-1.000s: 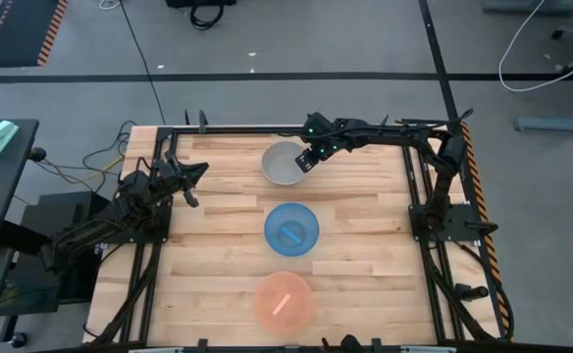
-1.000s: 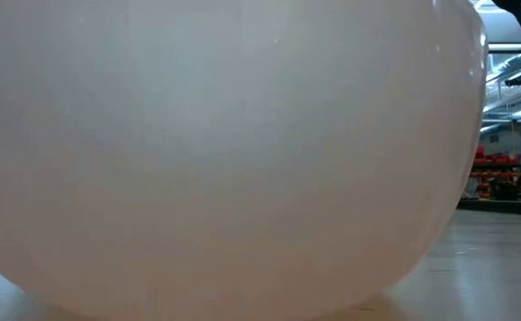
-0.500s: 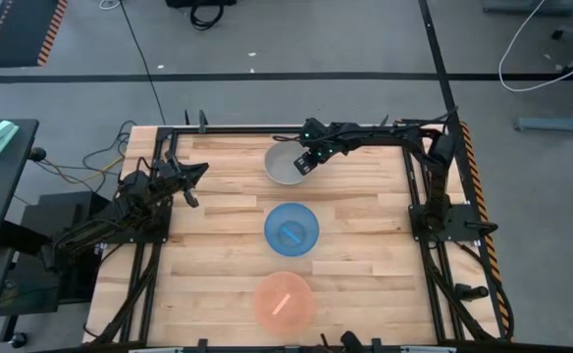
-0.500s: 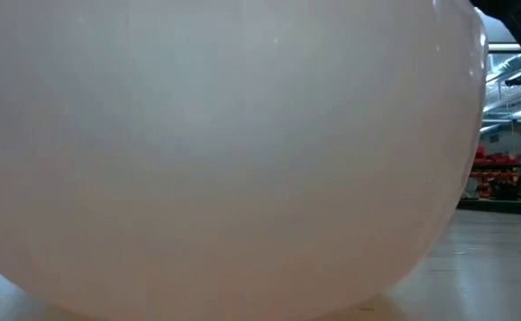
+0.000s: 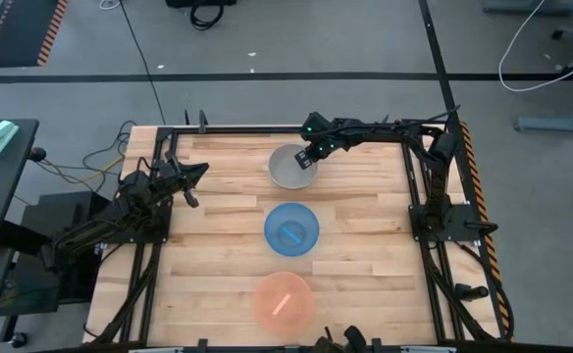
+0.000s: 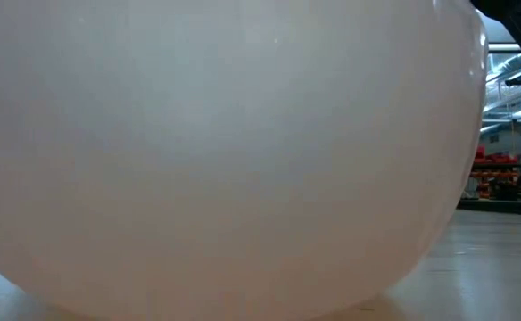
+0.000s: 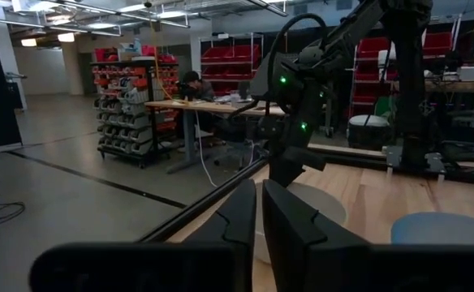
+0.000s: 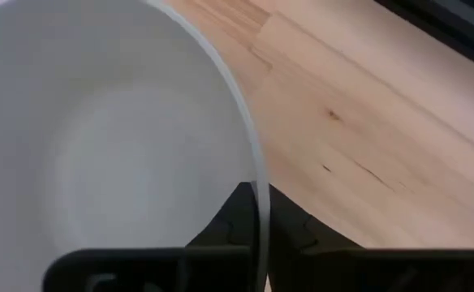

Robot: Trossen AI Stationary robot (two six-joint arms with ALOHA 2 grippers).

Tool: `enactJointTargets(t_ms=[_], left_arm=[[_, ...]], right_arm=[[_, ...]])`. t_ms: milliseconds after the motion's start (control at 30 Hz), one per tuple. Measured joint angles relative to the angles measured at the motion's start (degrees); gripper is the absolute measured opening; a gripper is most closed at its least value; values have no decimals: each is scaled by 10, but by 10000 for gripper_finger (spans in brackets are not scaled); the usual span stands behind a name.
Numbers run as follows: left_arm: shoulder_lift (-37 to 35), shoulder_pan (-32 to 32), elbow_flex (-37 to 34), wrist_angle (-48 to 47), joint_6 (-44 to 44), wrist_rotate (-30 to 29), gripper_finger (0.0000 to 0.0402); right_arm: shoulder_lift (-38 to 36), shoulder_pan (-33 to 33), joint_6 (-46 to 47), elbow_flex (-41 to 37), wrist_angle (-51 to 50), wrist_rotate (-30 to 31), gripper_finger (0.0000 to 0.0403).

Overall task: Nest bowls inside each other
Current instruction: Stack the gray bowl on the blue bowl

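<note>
Three bowls stand upright in a row down the middle of the table. The pale grey bowl (image 5: 288, 169) is farthest, the blue bowl (image 5: 291, 228) is in the middle, and the pink bowl (image 5: 285, 300) is nearest. The pink bowl (image 6: 225, 152) fills the low view. My right gripper (image 5: 309, 157) reaches in from the right and is shut on the grey bowl's right rim. My left gripper (image 5: 190, 186) waits shut above the table's left side, holding nothing. Its wrist view shows the grey bowl (image 7: 322, 203) under the right arm. My right gripper pinches the grey bowl's rim (image 8: 260, 191) on its right side, one finger inside the bowl and one outside. The fingers come from above and slant down from the table's right. The bowl sits upright; I cannot tell whether its base has left the table.
A black metal frame (image 5: 419, 176) runs along the table's far and side edges and carries both arm bases. Bare wood (image 5: 365, 245) lies to the right and left of the bowl row.
My right gripper has shut on the grey bowl's right rim. The grey bowl has slid a little toward the table's right edge. The blue and pink bowls have stayed in place.
</note>
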Motion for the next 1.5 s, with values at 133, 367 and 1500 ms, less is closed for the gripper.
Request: enactJointTargets(t_ms=[133, 367, 1500], left_arm=[[0, 0, 0, 0, 0, 0, 24], [0, 0, 0, 0, 0, 0, 29], [0, 0, 0, -1, 0, 0, 17]], right_arm=[[0, -3, -3, 0, -4, 0, 15], [-12, -6, -36, -1, -8, 6, 7], [-234, 148, -23, -2, -95, 40, 4]])
